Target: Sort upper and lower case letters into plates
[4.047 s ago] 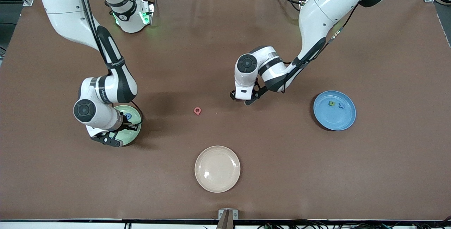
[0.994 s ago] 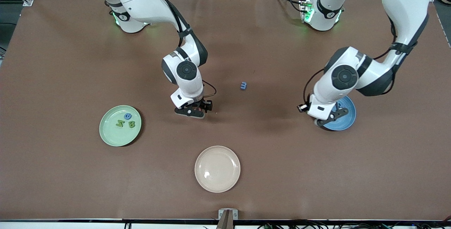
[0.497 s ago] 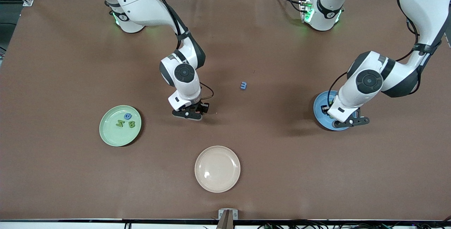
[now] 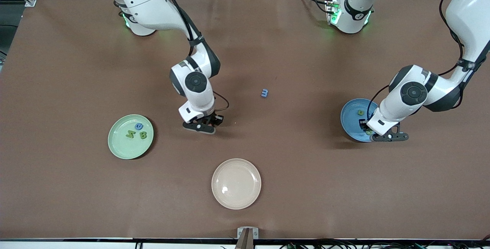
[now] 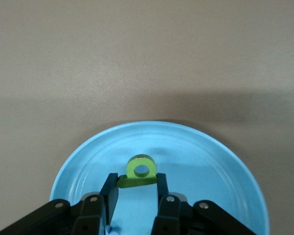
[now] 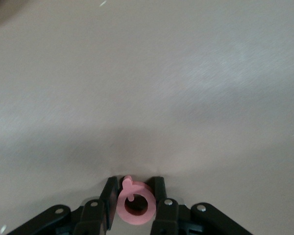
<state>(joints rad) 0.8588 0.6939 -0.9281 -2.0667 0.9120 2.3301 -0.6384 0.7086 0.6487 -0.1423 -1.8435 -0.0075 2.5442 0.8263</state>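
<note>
My right gripper (image 4: 208,123) is down at the table's middle, shut on a pink letter Q (image 6: 134,203) that stands between its fingers; the front view hides the Q. Over the sky blue plate (image 4: 350,120) my left gripper (image 4: 369,130) is shut on a light green letter with a round hole (image 5: 139,172), held above the plate's floor (image 5: 210,161). A yellow-green letter (image 4: 360,112) lies in that plate. The mint green plate (image 4: 116,145), toward the right arm's end, holds a blue G (image 4: 138,126), a green Z (image 4: 130,135) and a green B (image 4: 143,135).
A small blue letter m (image 4: 264,93) lies loose on the brown table between the two hands. A cream-beige plate (image 4: 236,183) with nothing in it sits nearest the front camera. A bit of a blue letter (image 5: 108,229) shows under the left gripper's fingers.
The right gripper has closed on the pink Q after moving in from the mint green plate toward the table's middle. The left arm has moved out to the blue plate and closed its gripper on the green letter there.
</note>
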